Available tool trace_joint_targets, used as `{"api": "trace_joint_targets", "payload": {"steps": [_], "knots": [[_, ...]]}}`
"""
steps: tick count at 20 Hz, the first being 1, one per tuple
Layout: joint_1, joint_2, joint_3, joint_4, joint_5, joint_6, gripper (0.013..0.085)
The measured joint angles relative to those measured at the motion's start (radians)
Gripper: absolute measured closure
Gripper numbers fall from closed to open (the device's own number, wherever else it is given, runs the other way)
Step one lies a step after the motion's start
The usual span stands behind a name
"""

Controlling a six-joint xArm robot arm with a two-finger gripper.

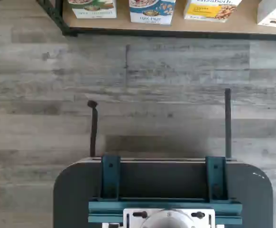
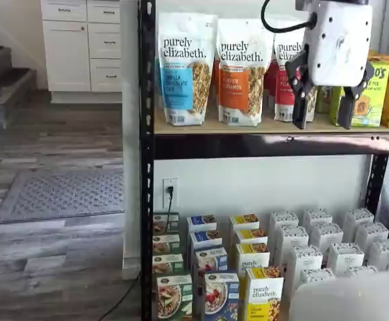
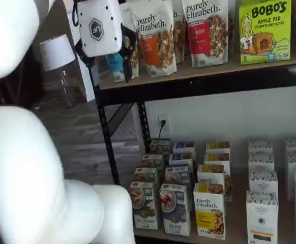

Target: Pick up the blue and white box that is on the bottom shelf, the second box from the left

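The blue and white box (image 2: 220, 294) stands at the front of its row on the bottom shelf (image 3: 239, 226), between a green-and-white carton (image 2: 174, 296) and a yellow-and-white carton (image 2: 264, 297). It shows in both shelf views (image 3: 174, 208) and, in part, in the wrist view (image 1: 152, 10). My gripper (image 2: 323, 110) hangs high up in front of the upper shelf's bags, far above the box. Its two black fingers (image 2: 301, 100) show a plain gap and hold nothing. It also shows in a shelf view (image 3: 110, 68).
Rows of like cartons stand behind each front box. White cartons (image 2: 325, 257) fill the shelf's right side. Granola bags (image 2: 184, 67) and Bobo's boxes (image 3: 265, 30) stand on the upper board. A black post (image 2: 146, 167) bounds the rack's left. The white arm (image 3: 31, 168) fills one shelf view's left.
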Motion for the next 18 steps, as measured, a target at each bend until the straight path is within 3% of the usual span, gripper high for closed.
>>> {"api": "trace_joint_targets", "payload": {"steps": [2, 4, 12, 18], "knots": [[-0.059, -0.027, 0.025, 0.064, -0.041, -0.033, 0.0130], [-0.077, -0.036, 0.034, 0.089, -0.058, -0.045, 0.0130], [-0.083, -0.038, 0.045, 0.083, -0.076, -0.055, 0.0130], [-0.059, -0.034, 0.084, 0.066, -0.117, -0.042, 0.0130]]}}
